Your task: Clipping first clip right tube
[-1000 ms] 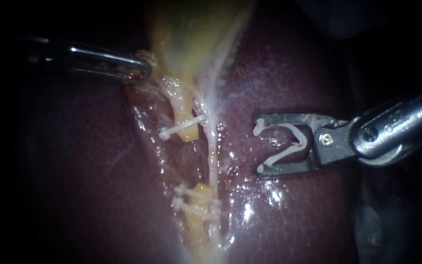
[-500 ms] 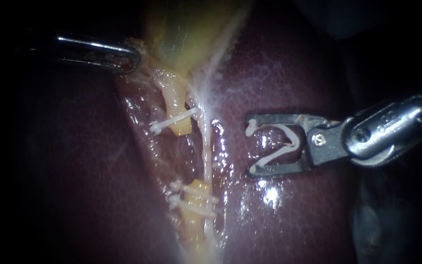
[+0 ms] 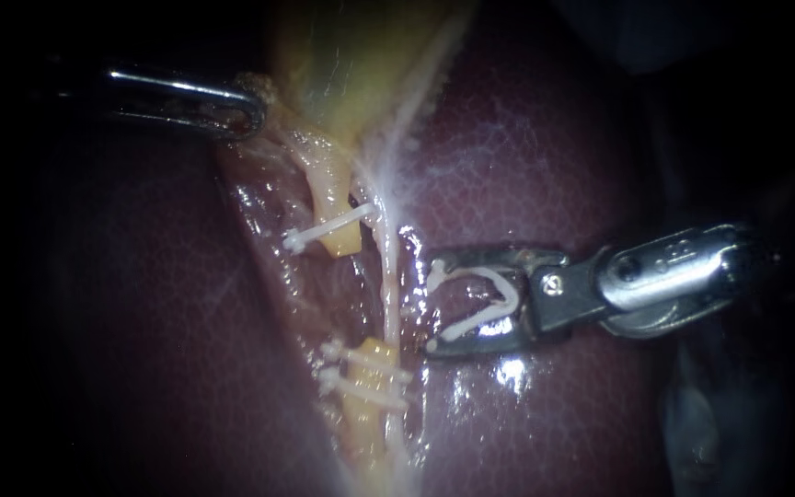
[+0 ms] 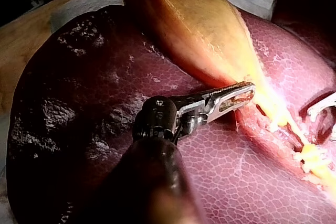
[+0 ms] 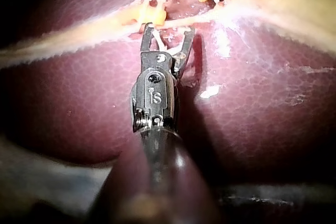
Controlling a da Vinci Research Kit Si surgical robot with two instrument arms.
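My right instrument (image 3: pixel 432 306) comes in from the right. Its jaws stand wide apart, each touching a limb of the open white clip (image 3: pixel 480 304) seated between them. The jaw tips lie just right of the thin pale right tube (image 3: pixel 388 276), which is not between them. To its left, the yellow left tube is cut: its upper stump (image 3: pixel 335 235) bears one clip and its lower stump (image 3: pixel 367 368) two. My left instrument (image 3: pixel 236 109) is shut on tissue at the gallbladder's (image 3: pixel 351 64) base. The right wrist view shows the jaws (image 5: pixel 169 29) and clip (image 5: pixel 164 43) against the pale strand.
Dark red liver (image 3: pixel 554 156) surrounds the cleft on both sides, wet and glistening beneath the right jaws. In the left wrist view the left jaws (image 4: pixel 236 97) lie at the edge of the tan gallbladder (image 4: pixel 189 24), and the right instrument's jaw tip (image 4: pixel 320 109) shows beyond them.
My right instrument has moved left and slightly down with its clip, up to the right tube. Earlier, the left instrument drew its tissue up and to the left, then held still.
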